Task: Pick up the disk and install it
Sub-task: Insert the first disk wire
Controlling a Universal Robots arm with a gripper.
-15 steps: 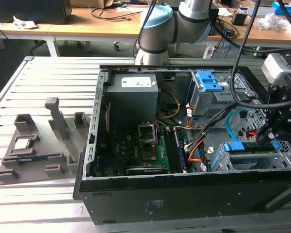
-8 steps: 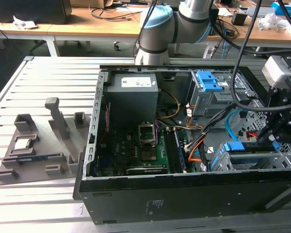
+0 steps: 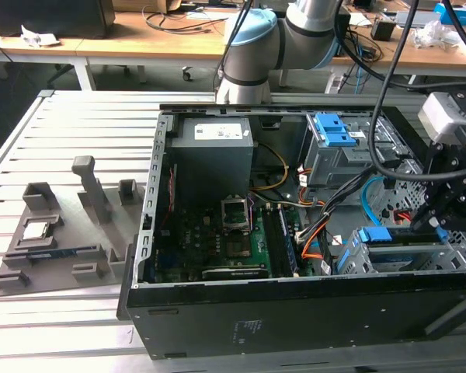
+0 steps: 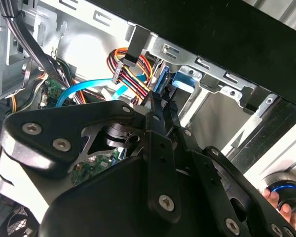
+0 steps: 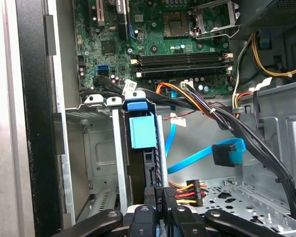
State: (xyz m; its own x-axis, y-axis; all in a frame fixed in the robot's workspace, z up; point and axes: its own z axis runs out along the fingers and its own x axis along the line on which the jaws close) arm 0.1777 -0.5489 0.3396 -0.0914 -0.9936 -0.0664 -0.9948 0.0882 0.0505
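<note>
Here, black metal end effector (image 5: 158,210) pinched narrow on blue-framed disk (image 5: 147,163), upright in perforated grey steel cage (image 5: 96,158).

Open computer case (image 3: 217,326) — motherboard (image 5: 177,44), grey fixture (image 3: 54,241).

The disk (image 5: 155,158) sits edge-on in its bay (label hidden); the fingers (image 5: 144,217) are cut off.

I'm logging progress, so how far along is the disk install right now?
Done: the disk has been picked up and stands edge-on in a slot of the grey cage, blue frame showing. In hand: the gripper is right at its outer end. Left: whether it is fully seated cannot be told, and the blue cable hangs unconnected.
</note>
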